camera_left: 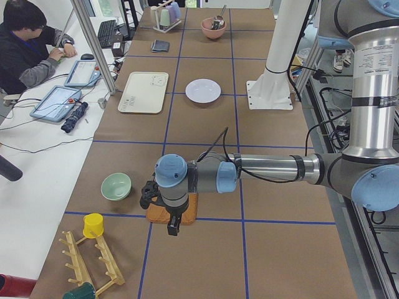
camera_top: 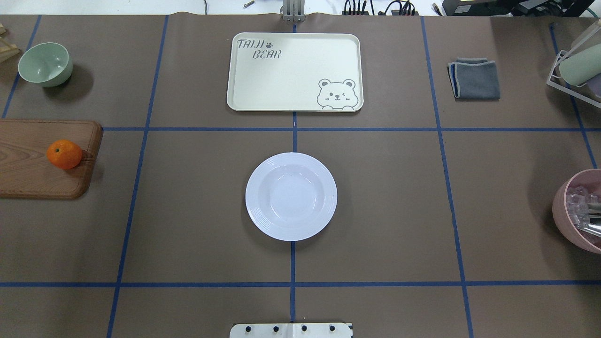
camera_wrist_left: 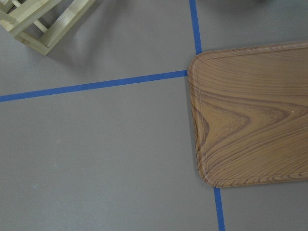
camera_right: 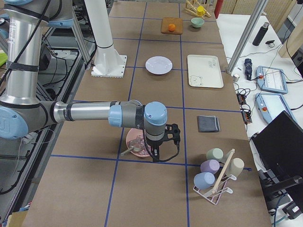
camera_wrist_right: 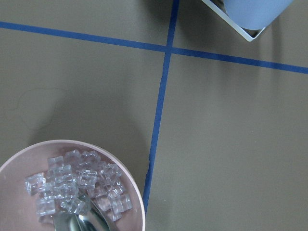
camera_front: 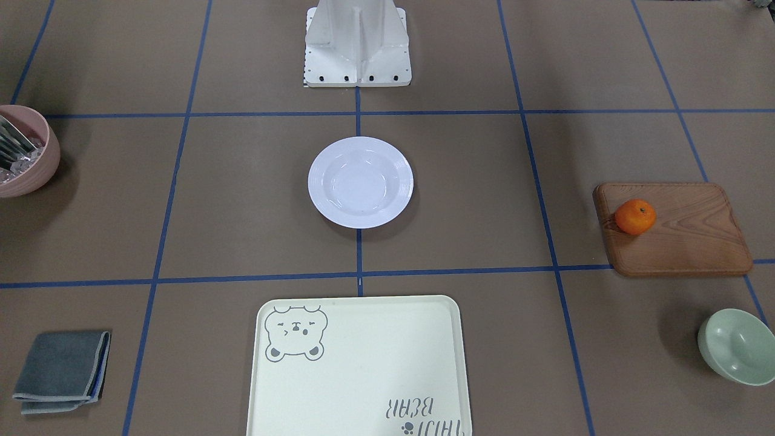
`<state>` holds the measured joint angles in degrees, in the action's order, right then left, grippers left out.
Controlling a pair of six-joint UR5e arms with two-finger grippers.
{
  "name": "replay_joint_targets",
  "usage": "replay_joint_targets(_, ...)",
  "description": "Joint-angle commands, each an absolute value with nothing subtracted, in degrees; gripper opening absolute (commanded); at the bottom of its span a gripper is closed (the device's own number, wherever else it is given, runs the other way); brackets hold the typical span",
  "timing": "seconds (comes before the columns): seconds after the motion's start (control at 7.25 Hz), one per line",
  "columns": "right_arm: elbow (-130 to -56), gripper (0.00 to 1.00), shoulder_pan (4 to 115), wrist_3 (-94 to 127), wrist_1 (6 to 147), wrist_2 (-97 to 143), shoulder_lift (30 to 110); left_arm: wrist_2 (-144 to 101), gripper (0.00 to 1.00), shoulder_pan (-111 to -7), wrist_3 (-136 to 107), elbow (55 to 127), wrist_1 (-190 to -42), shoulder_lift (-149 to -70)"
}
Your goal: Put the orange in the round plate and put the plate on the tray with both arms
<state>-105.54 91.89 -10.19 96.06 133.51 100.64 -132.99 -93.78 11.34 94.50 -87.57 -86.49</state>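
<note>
Brown paper [camera_top: 197, 211] is spread as the work surface; the orange [camera_top: 64, 154] is seen on the wooden board [camera_top: 28, 178], well apart from the plate [camera_top: 291, 196] and the tray [camera_top: 295, 70]. Whether the left gripper [camera_left: 173, 228] or the right gripper [camera_right: 155, 155] is clenched cannot be told.

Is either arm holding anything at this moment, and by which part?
Nothing seems held: the orange lies free on the board, the plate stands alone, and neither left gripper nor right gripper shows a load.
</note>
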Motion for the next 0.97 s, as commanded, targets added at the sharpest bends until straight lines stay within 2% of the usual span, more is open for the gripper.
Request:
replay_joint_targets(0.0, -105.6, 1.00, 91.8, -10.2, 96.1, 133.5, 100.6, -133.1, 0.99, -93.8, 11.3, 94.7, -87.5, -86.6)
replay_joint_targets(0.55, -106.3, 1.00, 91.1, -10.2, 95.6, 134.6, 99.7, -132.5, 0.99, -93.8, 11.3, 95.1, -88.4, -86.6)
replay_joint_targets(0.83, -106.3, 1.00, 90.9, -9.9, 85.9, 136.0, 99.7, -132.5, 0.99, -93.8, 11.3, 95.1, -88.7, -87.0)
